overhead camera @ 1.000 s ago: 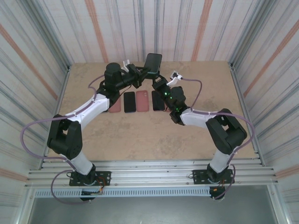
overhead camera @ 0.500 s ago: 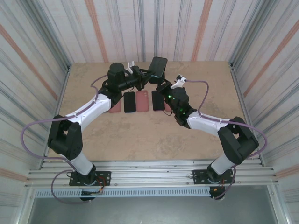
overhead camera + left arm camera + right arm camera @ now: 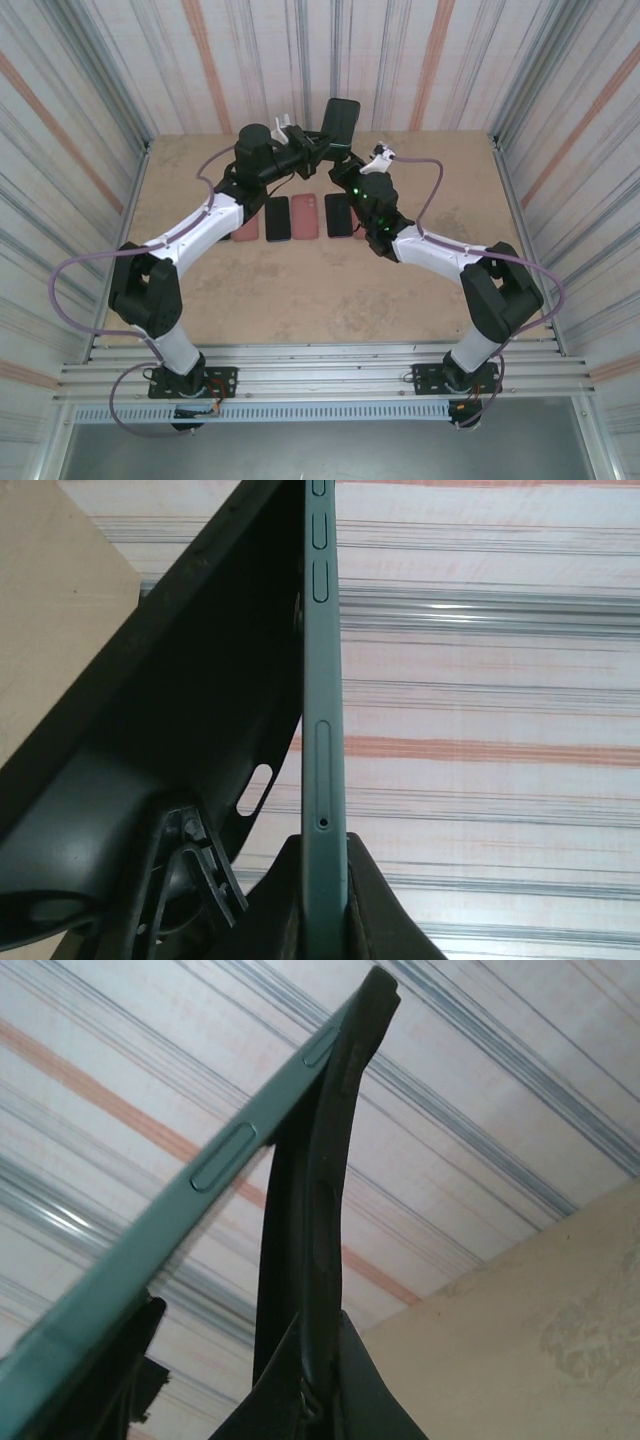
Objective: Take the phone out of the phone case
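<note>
- The left gripper (image 3: pixel 322 925) is pressed shut on the teal phone (image 3: pixel 323 680), pinching its slim edge.
- The right gripper (image 3: pixel 312 1385) pinches the rim of the black phone case (image 3: pixel 310 1200).
- The case gapes away along one side and meets the phone only at the far end.
- Both hang aloft over the far part of the table (image 3: pixel 200 290), well above a row of handsets (image 3: pixel 291 218), with the striped wall (image 3: pixel 400 60) near behind.
</note>
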Motion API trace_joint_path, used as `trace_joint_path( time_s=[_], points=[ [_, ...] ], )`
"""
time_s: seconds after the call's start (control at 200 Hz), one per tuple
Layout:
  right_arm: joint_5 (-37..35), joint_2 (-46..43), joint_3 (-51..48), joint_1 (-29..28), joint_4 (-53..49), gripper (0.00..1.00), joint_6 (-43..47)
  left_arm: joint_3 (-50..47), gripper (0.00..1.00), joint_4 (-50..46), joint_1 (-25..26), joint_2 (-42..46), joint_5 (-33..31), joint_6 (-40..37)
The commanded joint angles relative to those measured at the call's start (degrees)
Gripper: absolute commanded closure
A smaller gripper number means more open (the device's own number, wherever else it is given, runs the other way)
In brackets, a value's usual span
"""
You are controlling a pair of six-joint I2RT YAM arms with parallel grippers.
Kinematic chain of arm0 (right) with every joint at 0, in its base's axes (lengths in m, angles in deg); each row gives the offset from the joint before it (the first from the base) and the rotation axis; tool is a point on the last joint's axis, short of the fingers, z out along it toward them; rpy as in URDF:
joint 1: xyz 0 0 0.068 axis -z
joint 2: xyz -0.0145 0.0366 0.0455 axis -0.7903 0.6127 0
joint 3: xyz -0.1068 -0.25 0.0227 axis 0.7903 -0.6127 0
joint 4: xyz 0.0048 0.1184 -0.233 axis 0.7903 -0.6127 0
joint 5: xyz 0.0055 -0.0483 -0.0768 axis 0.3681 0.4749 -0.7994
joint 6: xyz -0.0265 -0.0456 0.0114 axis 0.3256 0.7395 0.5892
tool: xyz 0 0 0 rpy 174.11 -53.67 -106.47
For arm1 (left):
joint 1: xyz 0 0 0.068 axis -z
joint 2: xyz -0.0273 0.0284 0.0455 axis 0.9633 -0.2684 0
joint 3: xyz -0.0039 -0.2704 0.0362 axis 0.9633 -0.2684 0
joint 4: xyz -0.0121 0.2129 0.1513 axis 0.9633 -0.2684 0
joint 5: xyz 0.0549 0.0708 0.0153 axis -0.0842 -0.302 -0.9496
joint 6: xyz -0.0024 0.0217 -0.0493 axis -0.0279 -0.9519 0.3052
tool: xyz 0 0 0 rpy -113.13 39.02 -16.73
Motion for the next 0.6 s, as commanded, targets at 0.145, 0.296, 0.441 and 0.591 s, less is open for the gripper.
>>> trace_joint_path(
  time_s=[0.145,0.296,0.441,0.591],
  points=[
    [-3.1,-1.9,-0.7,-0.8,-7.0,1.00,3.4,1.6,1.00,5.1,0.4,1.9,2.6,-1.5],
    [-4.6,-6.2,-4.2,0.9,-13.4,1.00,2.2,-1.0,1.00,5.0,-1.6,4.1,2.7,-2.2],
    [-4.8,-9.6,-7.1,2.1,-15.9,1.00,2.3,-3.2,1.00,6.6,-2.7,4.9,3.1,-1.5],
    [-2.3,-12.4,-10.0,4.2,-16.5,1.00,1.2,-3.7,1.00,7.3,-2.7,4.2,3.9,-1.8]
  ],
)
